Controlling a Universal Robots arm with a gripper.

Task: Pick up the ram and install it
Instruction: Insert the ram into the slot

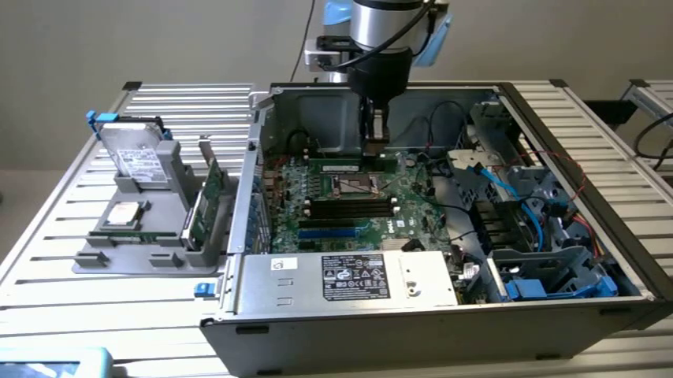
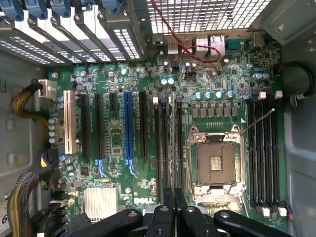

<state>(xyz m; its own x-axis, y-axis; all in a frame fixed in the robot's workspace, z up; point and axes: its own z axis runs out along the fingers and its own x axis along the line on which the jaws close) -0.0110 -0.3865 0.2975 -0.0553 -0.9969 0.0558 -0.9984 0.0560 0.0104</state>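
Note:
My gripper (image 1: 376, 146) reaches down into the open computer case (image 1: 252, 236), over the back part of the motherboard (image 1: 315, 228). A narrow green strip, the ram (image 1: 339, 166), lies level just under the fingertips and runs toward the exterior view's left, beside the CPU socket (image 1: 352, 187). In the wrist view the two black fingers (image 2: 163, 217) stand close together, and the gripper (image 2: 175, 210) is lined up over the long black slots (image 2: 168, 148) next to the socket (image 2: 216, 163). The gripper looks shut on the ram. Whether the strip touches a slot I cannot tell.
A second bank of black slots (image 1: 351, 207) (image 2: 265, 153) lies on the other side of the socket. The power supply (image 1: 347, 277) fills the case front, and blue cables (image 1: 494, 185) and drive bays lie at the exterior view's right. A grey tray (image 1: 116, 256) outside holds a hard drive (image 1: 135, 153) and an expansion card (image 1: 214, 183).

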